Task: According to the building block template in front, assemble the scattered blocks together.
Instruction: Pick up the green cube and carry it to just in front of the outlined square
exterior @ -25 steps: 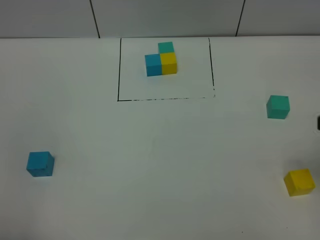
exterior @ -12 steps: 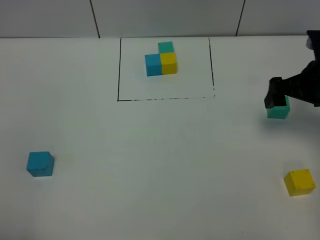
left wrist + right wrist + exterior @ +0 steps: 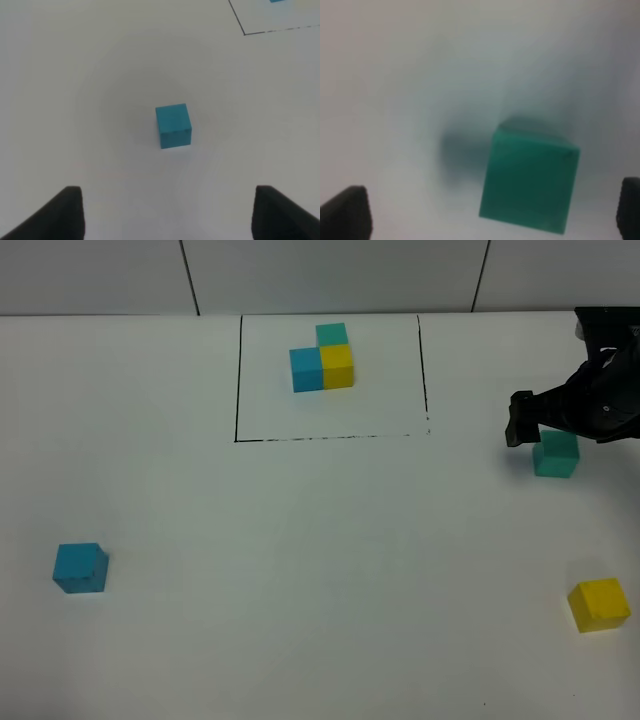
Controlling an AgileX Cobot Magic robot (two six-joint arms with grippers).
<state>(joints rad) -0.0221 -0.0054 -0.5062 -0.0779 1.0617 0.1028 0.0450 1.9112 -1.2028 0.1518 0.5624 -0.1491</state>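
The building block template [image 3: 322, 358], a blue, yellow and teal cluster, sits inside the black drawn rectangle [image 3: 237, 390] at the back. Among the scattered blocks, the sky-blue cube [image 3: 80, 568] lies at the front left. In the left wrist view this blue cube [image 3: 173, 125] sits ahead of my open left gripper [image 3: 175, 215], well apart from its fingers. The teal-green cube [image 3: 556, 454] lies at the right, with my right gripper [image 3: 548, 430] just above it. The right wrist view shows that teal cube [image 3: 530, 180] between the wide-open fingers of the right gripper [image 3: 487, 212]. A yellow cube [image 3: 599, 604] rests at the front right.
The white table [image 3: 320, 560] ends at a grey panelled wall [image 3: 330, 275] right behind the drawn rectangle. A corner of the rectangle's line [image 3: 243, 34] shows in the left wrist view. My left arm is outside the exterior view.
My right arm came in from the right edge, reached the teal-green cube and then shifted slightly left and down over it. The cubes have stayed in place.
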